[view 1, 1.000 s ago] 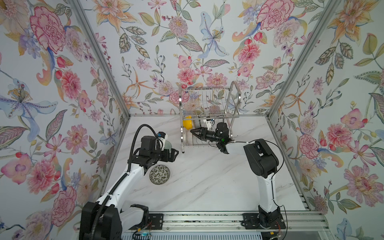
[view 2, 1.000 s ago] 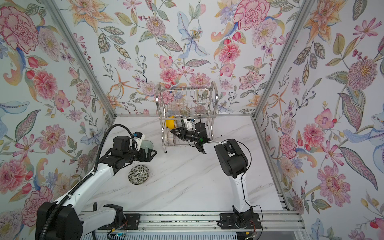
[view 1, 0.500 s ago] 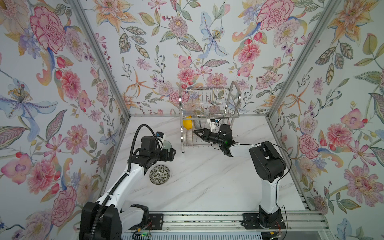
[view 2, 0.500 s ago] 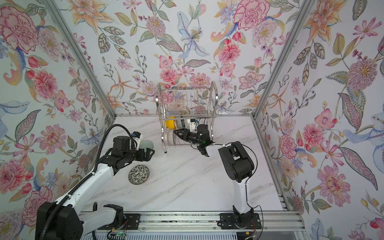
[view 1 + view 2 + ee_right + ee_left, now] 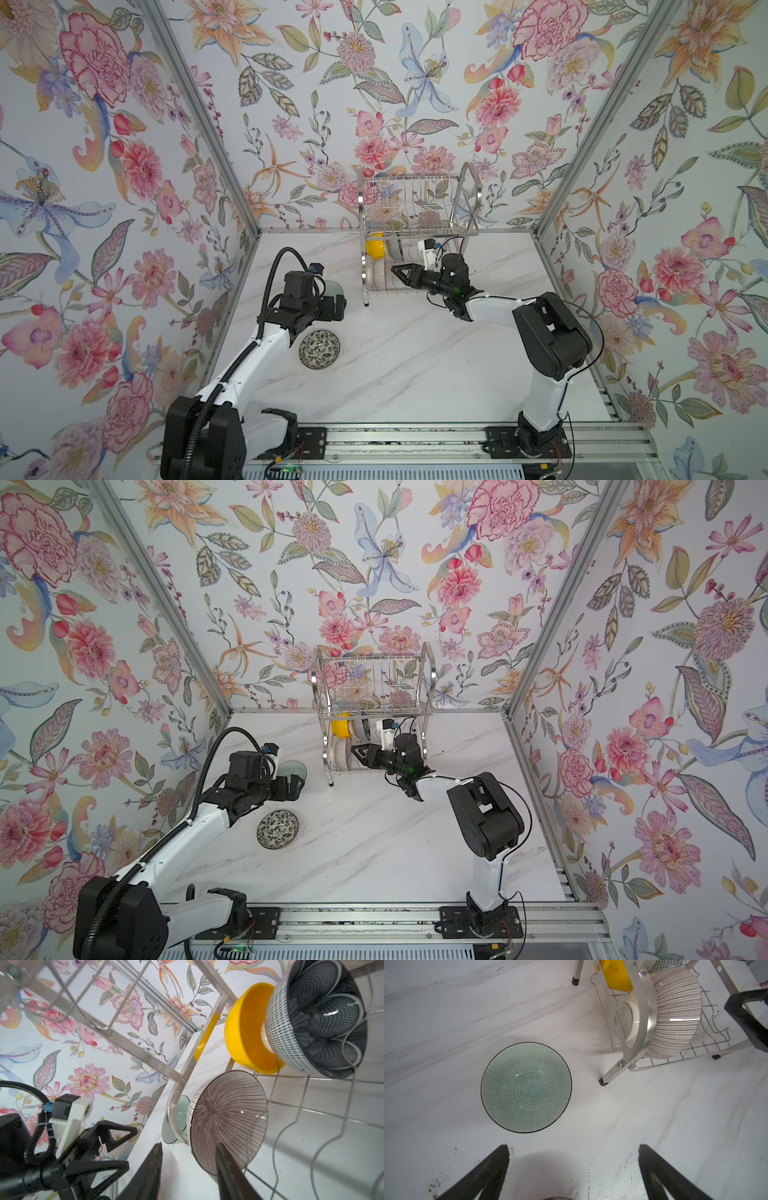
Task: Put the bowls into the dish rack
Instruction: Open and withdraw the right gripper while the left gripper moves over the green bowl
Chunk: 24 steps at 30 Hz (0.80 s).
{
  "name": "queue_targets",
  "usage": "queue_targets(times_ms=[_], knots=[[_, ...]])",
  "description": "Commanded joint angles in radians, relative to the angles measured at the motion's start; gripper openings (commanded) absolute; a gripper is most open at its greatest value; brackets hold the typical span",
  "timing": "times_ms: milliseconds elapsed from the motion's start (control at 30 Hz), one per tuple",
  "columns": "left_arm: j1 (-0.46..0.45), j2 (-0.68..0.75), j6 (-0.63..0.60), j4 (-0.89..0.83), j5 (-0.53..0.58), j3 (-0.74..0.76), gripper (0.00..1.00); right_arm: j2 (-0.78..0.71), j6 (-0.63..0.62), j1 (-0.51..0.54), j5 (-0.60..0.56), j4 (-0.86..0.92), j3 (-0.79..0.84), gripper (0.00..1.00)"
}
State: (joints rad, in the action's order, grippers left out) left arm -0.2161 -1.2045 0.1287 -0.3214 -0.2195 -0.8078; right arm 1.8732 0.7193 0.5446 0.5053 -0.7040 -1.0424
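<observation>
The dish rack (image 5: 415,208) (image 5: 374,688) stands at the back. Its lower tier holds the yellow bowl (image 5: 374,245) (image 5: 241,1043), the navy petal bowl (image 5: 395,249) (image 5: 324,1022) and the pink ribbed bowl (image 5: 378,276) (image 5: 228,1118), all on edge. My right gripper (image 5: 399,272) (image 5: 189,1147) is open at the ribbed bowl's rim, with a gap beside it. The pale green bowl (image 5: 526,1087) (image 5: 332,286) sits upright on the table. My left gripper (image 5: 573,1147) (image 5: 338,301) hovers wide open and empty just short of it. The speckled bowl (image 5: 319,349) (image 5: 277,829) lies nearer the front.
The rack's steel leg (image 5: 604,1081) stands close to the green bowl. Floral walls (image 5: 124,208) enclose the marble table (image 5: 415,365) on three sides. The rack's upper tier (image 5: 411,199) holds nothing.
My right gripper has drawn back a little out of the rack's lower tier, away from the ribbed bowl. The left gripper has moved a little leftward and turned slightly.
</observation>
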Motion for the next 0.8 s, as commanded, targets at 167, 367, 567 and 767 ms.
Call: queue_targets(times_ms=[167, 367, 567, 767], knots=[[0.0, -0.04, 0.005, -0.034, 0.054, -0.04, 0.98, -0.111, -0.298, 0.09, -0.133, 0.214, 0.027, 0.43], [0.0, -0.067, 0.027, -0.04, 0.083, -0.042, 0.96, -0.148, -0.437, 0.132, -0.189, 0.273, 0.04, 0.44], [0.003, -0.105, 0.054, -0.048, 0.132, -0.053, 0.95, -0.195, -0.538, 0.165, -0.247, 0.281, 0.079, 0.44], [0.03, -0.155, 0.076, -0.069, 0.155, -0.078, 0.91, -0.236, -0.584, 0.175, -0.273, 0.243, 0.141, 0.45]])
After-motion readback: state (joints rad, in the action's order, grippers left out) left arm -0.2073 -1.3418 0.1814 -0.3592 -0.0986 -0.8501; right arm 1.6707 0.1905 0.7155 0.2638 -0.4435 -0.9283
